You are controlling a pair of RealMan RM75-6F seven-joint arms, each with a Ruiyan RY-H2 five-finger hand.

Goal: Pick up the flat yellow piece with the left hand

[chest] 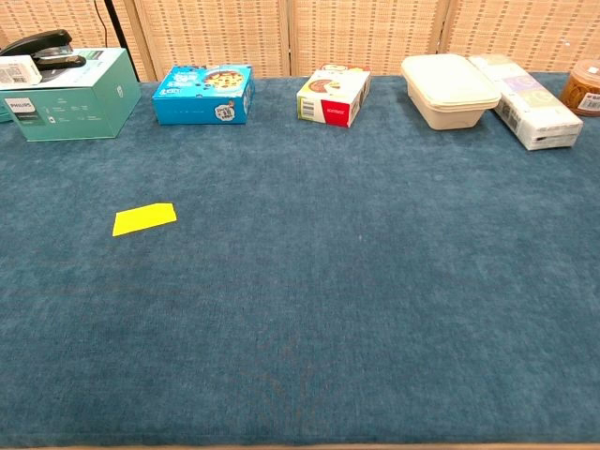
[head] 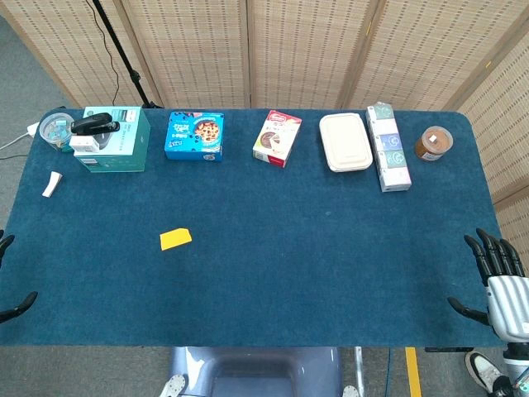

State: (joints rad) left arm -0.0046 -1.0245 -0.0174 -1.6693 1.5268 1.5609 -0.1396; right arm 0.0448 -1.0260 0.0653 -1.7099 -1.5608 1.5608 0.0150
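A wide blue table (head: 331, 273). Obstacles stand in one row along its far edge: at the far left corner a teal box (head: 116, 141) with a black stapler (head: 92, 124) on top and a small cup (head: 54, 128) beside it, then a blue box (head: 195, 136), a red and white box (head: 277, 138), a white lidded container (head: 345, 141), a long pale carton (head: 388, 147) and a brown jar (head: 433, 143) near the far right corner. A small white object (head: 53, 184) lies near the left edge. The flat yellow piece (head: 175, 239) lies alone left of centre, well apart from the row, with bare cloth on every side. The near half, from edge to edge, is bare cloth too.
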